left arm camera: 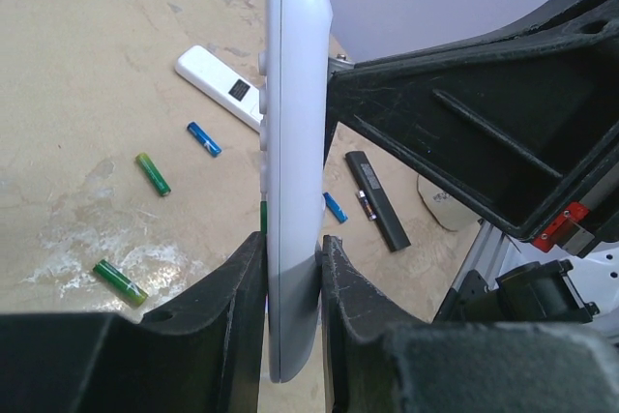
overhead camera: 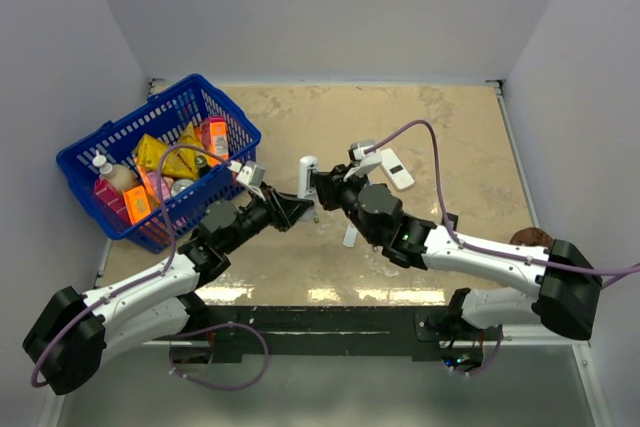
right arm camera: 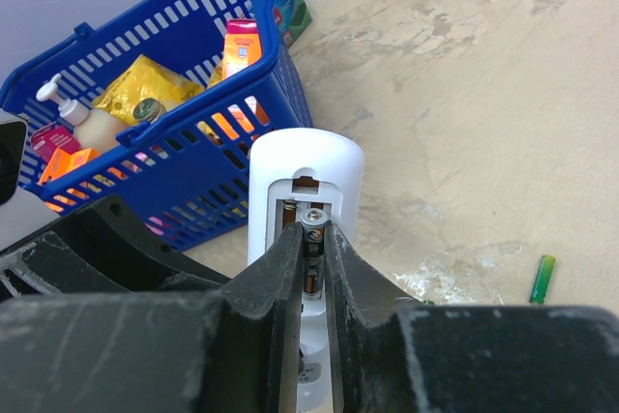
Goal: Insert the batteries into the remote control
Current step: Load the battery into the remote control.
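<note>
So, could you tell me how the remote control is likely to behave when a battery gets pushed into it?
The remote control looks a stiff plastic bar, so it probably won't flex. The left gripper clamps only one end, so it may pivot. Its glossy shell could slip.

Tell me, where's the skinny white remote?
In the top view, the remote control stands upright mid-table, right of the blue basket, clamped by the left gripper while the right gripper holds a battery at its open back.
</note>
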### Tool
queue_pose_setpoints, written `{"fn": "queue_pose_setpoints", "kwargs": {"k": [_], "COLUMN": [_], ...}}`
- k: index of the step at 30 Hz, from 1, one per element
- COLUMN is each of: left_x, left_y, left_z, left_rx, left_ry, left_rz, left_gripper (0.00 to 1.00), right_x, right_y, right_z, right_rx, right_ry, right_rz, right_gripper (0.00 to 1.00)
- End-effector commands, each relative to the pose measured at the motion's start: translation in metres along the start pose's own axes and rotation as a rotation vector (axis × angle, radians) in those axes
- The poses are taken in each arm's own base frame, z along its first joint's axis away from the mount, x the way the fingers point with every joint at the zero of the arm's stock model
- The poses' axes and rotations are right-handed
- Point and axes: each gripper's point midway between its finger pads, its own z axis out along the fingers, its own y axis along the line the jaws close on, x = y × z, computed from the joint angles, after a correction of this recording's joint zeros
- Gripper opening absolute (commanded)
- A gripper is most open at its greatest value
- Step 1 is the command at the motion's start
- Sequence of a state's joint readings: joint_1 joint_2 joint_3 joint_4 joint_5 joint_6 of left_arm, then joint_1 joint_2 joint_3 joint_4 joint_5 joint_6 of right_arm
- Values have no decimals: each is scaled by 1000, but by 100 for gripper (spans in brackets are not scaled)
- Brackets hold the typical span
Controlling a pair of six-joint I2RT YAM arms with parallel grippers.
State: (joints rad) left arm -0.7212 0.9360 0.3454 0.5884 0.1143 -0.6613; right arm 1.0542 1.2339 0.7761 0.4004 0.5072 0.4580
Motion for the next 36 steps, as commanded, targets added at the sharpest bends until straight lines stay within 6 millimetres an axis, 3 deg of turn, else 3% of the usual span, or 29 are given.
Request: {"fn": "queue_pose_setpoints", "kwargs": {"k": [1,11,23,36], "left_x": [-50,-50,-50,-50], "left_y": [-31,-33,-32,-31], "left_z": [-2,-4,-5,-9], "left_rx": [108,119,116,119], "left_ry": [-189,-193,-203,-218], "left_rz": [43,44,15,2], "left_gripper": [0,0,0,0], "right_x": [4,3,-5,2], "right_y": [0,7,12,10], "right_z": [3,8,9,0], "right_rx": [25,14,4,5], "right_ry": [10,10,-4,59], "right_rz": [-45,-77,-77,-67], "right_gripper": [16,18,8,9]}}
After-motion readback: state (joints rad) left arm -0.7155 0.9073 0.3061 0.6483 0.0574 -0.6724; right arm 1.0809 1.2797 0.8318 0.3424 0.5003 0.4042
